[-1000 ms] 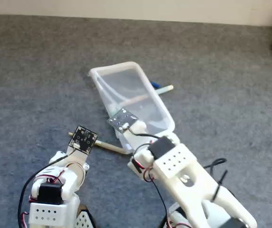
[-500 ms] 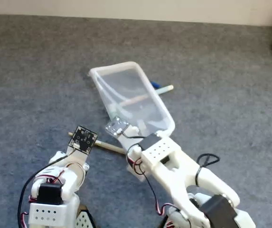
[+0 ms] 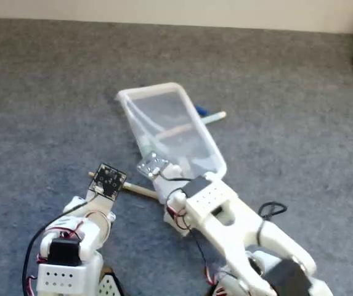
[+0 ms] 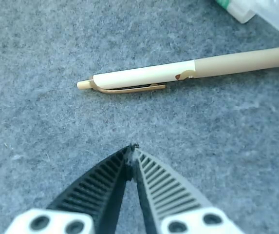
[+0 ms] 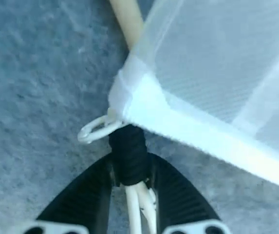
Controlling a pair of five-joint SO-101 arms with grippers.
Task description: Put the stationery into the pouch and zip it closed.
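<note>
The pouch (image 3: 171,126) is lying loose on the table (image 3: 299,92), so a tug on the zip is likely dragging the whole bag instead of running the slider, and closing now is risking shutting out the cream pen (image 4: 188,73), which is lying outside with one end at the pouch's corner. The right jaws are clamping the black zip pull (image 5: 128,148) at that corner; the left jaws are hanging pressed together, empty, just short of the pen's clip end.

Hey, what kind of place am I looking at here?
Likely a robot practice bench: a surface covered in grey carpet, two white arms, and a clear pouch with a cream pen near it.
</note>
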